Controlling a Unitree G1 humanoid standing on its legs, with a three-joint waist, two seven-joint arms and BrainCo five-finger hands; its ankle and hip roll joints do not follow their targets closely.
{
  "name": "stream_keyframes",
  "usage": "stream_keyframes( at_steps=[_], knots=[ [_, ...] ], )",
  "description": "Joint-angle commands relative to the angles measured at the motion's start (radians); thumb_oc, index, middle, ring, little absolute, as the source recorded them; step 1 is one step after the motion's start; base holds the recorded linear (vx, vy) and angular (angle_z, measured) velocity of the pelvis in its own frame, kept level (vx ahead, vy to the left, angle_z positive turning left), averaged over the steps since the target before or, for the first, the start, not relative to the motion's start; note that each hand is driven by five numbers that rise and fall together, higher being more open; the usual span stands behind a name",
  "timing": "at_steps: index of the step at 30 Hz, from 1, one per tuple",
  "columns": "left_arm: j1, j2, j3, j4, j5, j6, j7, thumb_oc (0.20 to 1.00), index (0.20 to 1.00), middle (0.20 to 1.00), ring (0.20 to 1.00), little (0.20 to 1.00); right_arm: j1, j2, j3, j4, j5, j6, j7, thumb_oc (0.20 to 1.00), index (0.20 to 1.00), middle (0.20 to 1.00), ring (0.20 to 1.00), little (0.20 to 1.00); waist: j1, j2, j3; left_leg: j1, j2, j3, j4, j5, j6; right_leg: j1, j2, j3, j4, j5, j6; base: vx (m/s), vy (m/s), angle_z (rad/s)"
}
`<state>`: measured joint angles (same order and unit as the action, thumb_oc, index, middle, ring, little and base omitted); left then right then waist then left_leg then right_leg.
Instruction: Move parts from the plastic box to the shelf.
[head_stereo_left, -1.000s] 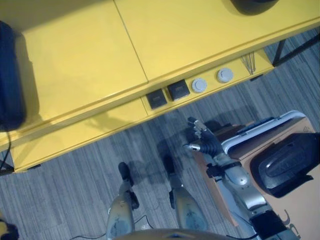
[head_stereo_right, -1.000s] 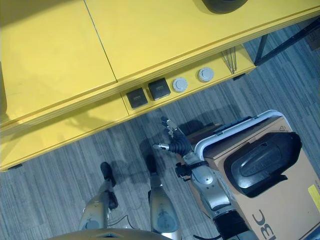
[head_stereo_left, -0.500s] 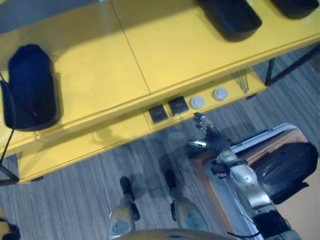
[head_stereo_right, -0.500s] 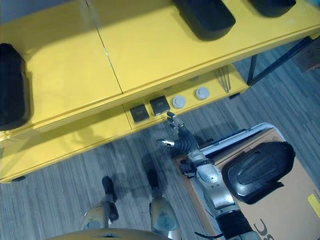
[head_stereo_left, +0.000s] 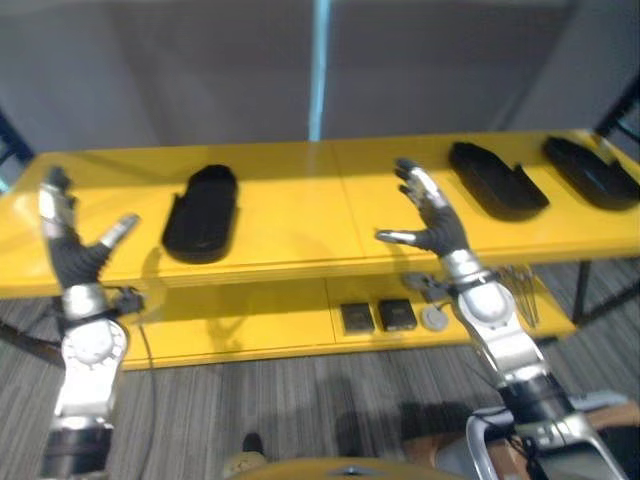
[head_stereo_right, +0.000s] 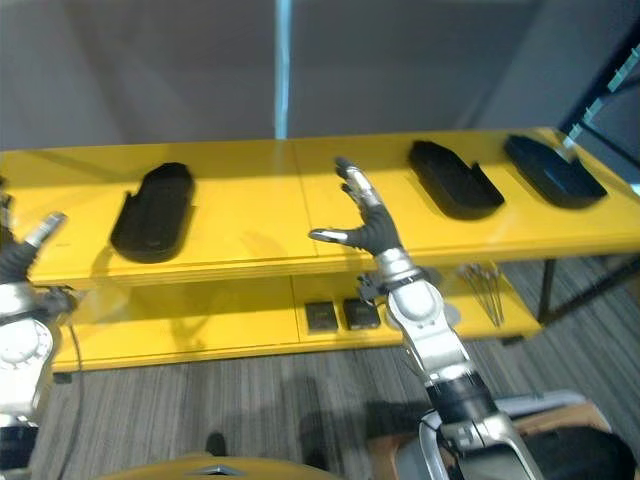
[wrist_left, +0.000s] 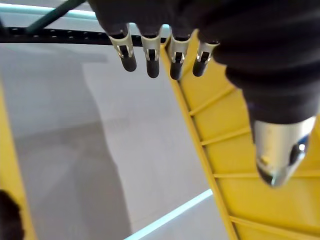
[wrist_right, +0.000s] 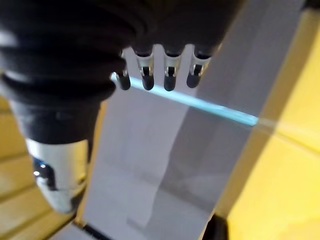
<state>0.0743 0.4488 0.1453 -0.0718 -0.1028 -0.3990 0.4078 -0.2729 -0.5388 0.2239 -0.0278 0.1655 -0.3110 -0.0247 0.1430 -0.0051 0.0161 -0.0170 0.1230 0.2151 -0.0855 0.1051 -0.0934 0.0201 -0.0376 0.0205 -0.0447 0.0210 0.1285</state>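
A long yellow shelf (head_stereo_left: 300, 225) stands in front of me. On its top lie three black moulded parts: one at the left (head_stereo_left: 203, 212), two at the right (head_stereo_left: 495, 180) (head_stereo_left: 590, 172). My left hand (head_stereo_left: 75, 255) is raised before the shelf's left end, open and empty. My right hand (head_stereo_left: 435, 225) is raised before the shelf's middle, also open and empty. Straight fingers (wrist_left: 150, 55) show in the left wrist view, and straight fingers (wrist_right: 167, 75) in the right wrist view, with nothing between them. The white rim of the plastic box (head_stereo_right: 540, 405) shows at the lower right.
On the shelf's lower board sit two small dark square boxes (head_stereo_left: 358, 318) (head_stereo_left: 397, 314), a pale round disc (head_stereo_left: 432, 317) and a bundle of thin metal rods (head_stereo_left: 520, 285). A grey wall rises behind the shelf. Striped grey floor lies below.
The camera has tilted up from the floor and box to the shelf front. My right arm has risen to shelf height, and my left hand has come up into view.
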Motion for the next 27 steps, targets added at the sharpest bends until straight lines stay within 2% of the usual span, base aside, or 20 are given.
stream_keyframes(
  at_steps=[1, 4, 5, 6, 8, 9, 10, 12, 13, 14, 16, 20, 24, 27],
  knots=[
    [-0.026, 0.075, 0.061, 0.02, 0.091, -0.031, 0.035, 1.0, 1.0, 1.0, 1.0, 1.0, 0.012, 0.022, 0.065, 0.018, -0.017, -0.015, 0.013, 1.0, 1.0, 1.0, 1.0, 1.0, 0.043, -0.019, 0.027, 0.108, -0.044, 0.007, 0.052, -0.191, -0.005, 0.014, -0.003, 0.013, 0.091, -0.157, 0.077, 0.0, -0.05, 0.46],
    [0.009, 0.054, 0.053, 0.071, 0.104, -0.007, 0.057, 1.0, 1.0, 1.0, 1.0, 1.0, -0.024, 0.052, 0.127, 0.053, 0.003, -0.002, 0.033, 1.0, 1.0, 1.0, 1.0, 1.0, 0.067, -0.024, 0.032, 0.098, -0.046, -0.013, 0.06, -0.191, -0.003, 0.013, -0.007, 0.008, 0.094, -0.16, 0.073, -0.02, -0.03, 0.36],
    [0.018, 0.071, 0.042, 0.132, 0.168, 0.035, 0.094, 1.0, 1.0, 1.0, 1.0, 1.0, -0.061, 0.073, 0.173, 0.053, 0.023, 0.007, 0.047, 0.805, 0.805, 0.805, 0.805, 0.805, 0.087, -0.025, 0.042, 0.081, -0.049, -0.03, 0.066, -0.188, -0.002, 0.001, -0.009, 0.004, 0.1, -0.16, 0.071, -0.07, -0.052, 0.35],
    [0.022, 0.075, 0.027, 0.183, 0.19, 0.054, 0.098, 1.0, 1.0, 1.0, 1.0, 1.0, -0.082, 0.084, 0.198, 0.051, 0.031, 0.012, 0.055, 0.818, 0.818, 0.818, 0.818, 0.818, 0.094, -0.025, 0.05, 0.071, -0.05, -0.04, 0.07, -0.185, -0.002, -0.007, -0.011, 0.001, 0.104, -0.16, 0.069, -0.06, -0.044, 0.28],
    [0.017, 0.075, 0.026, 0.188, 0.192, 0.052, 0.101, 1.0, 1.0, 1.0, 1.0, 1.0, -0.086, 0.084, 0.198, 0.053, 0.031, 0.011, 0.055, 0.821, 0.821, 0.821, 0.821, 0.821, 0.092, -0.026, 0.05, 0.061, -0.05, -0.042, 0.073, -0.177, -0.002, -0.015, -0.011, 0.0, 0.106, -0.153, 0.067, -0.05, -0.024, 0.28],
    [0.019, 0.072, -0.014, 0.297, 0.204, 0.083, 0.091, 1.0, 1.0, 1.0, 1.0, 1.0, -0.121, 0.109, 0.243, 0.051, 0.057, 0.022, 0.073, 0.718, 0.718, 0.718, 0.718, 0.718, 0.111, -0.023, 0.068, 0.053, -0.051, -0.058, 0.073, -0.178, -0.003, -0.022, -0.014, -0.009, 0.111, -0.162, 0.062, -0.09, -0.049, 0.53],
    [0.024, 0.065, -0.05, 0.382, 0.2, 0.1, 0.072, 1.0, 1.0, 1.0, 1.0, 1.0, -0.154, 0.127, 0.282, 0.058, 0.074, 0.031, 0.085, 0.551, 0.551, 0.551, 0.551, 0.551, 0.124, -0.02, 0.085, 0.038, -0.05, -0.076, 0.073, -0.169, -0.007, -0.035, -0.017, -0.02, 0.115, -0.162, 0.057, -0.06, -0.042, 0.34],
    [0.028, 0.057, -0.068, 0.416, 0.196, 0.103, 0.061, 1.0, 1.0, 1.0, 1.0, 1.0, -0.165, 0.14, 0.296, 0.059, 0.093, 0.034, 0.094, 0.529, 0.529, 0.529, 0.529, 0.529, 0.126, -0.017, 0.092, 0.028, -0.048, -0.084, 0.07, -0.163, -0.007, -0.043, -0.018, -0.031, 0.118, -0.163, 0.055, -0.07, -0.026, 0.47],
    [0.043, 0.041, -0.097, 0.468, 0.187, 0.108, 0.048, 1.0, 1.0, 1.0, 1.0, 1.0, -0.178, 0.163, 0.319, 0.065, 0.126, 0.038, 0.104, 0.382, 0.382, 0.382, 0.382, 0.382, 0.136, -0.013, 0.106, 0.014, -0.045, -0.094, 0.069, -0.153, -0.01, -0.054, -0.018, -0.04, 0.12, -0.162, 0.051, -0.06, -0.02, 0.5],
    [0.042, 0.041, -0.097, 0.469, 0.187, 0.108, 0.048, 1.0, 1.0, 1.0, 1.0, 1.0, -0.179, 0.163, 0.32, 0.067, 0.126, 0.037, 0.104, 0.2, 0.2, 0.2, 0.2, 0.2, 0.135, -0.013, 0.105, 0.012, -0.045, -0.095, 0.069, -0.153, -0.01, -0.055, -0.018, -0.041, 0.12, -0.162, 0.051, -0.06, -0.02, 0.26],
    [0.044, -0.008, -0.149, 0.572, 0.13, 0.104, 0.033, 1.0, 1.0, 1.0, 1.0, 1.0, -0.206, 0.198, 0.355, 0.095, 0.163, 0.041, 0.099, 0.2, 0.2, 0.2, 0.2, 0.2, 0.152, -0.006, 0.123, -0.015, -0.042, -0.113, 0.064, -0.136, -0.014, -0.078, -0.017, -0.055, 0.122, -0.159, 0.049, -0.06, -0.026, 0.25],
    [0.033, -0.03, -0.196, 0.627, 0.096, 0.099, 0.018, 1.0, 1.0, 1.0, 1.0, 1.0, -0.233, 0.224, 0.378, 0.113, 0.195, 0.038, 0.1, 0.2, 0.2, 0.2, 0.2, 0.2, 0.162, 0.004, 0.142, -0.046, -0.038, -0.135, 0.062, -0.12, -0.02, -0.103, -0.017, -0.075, 0.125, -0.155, 0.049, -0.07, -0.024, 0.25],
    [-0.005, -0.064, -0.271, 0.753, 0.056, 0.099, 0.002, 1.0, 1.0, 1.0, 1.0, 1.0, -0.294, 0.279, 0.419, 0.136, 0.246, 0.031, 0.097, 0.2, 0.2, 0.2, 0.2, 0.2, 0.168, 0.023, 0.162, -0.085, -0.035, -0.147, 0.054, -0.101, -0.025, -0.137, -0.012, -0.098, 0.124, -0.145, 0.05, -0.04, 0.009, 0.23],
    [-0.006, -0.064, -0.271, 0.753, 0.056, 0.099, 0.002, 1.0, 1.0, 1.0, 1.0, 1.0, -0.294, 0.279, 0.419, 0.136, 0.246, 0.031, 0.097, 0.2, 0.2, 0.2, 0.2, 0.2, 0.168, 0.023, 0.162, -0.085, -0.035, -0.147, 0.054, -0.101, -0.025, -0.137, -0.012, -0.098, 0.124, -0.145, 0.05, -0.01, 0.01, 0.09]
  ],
)
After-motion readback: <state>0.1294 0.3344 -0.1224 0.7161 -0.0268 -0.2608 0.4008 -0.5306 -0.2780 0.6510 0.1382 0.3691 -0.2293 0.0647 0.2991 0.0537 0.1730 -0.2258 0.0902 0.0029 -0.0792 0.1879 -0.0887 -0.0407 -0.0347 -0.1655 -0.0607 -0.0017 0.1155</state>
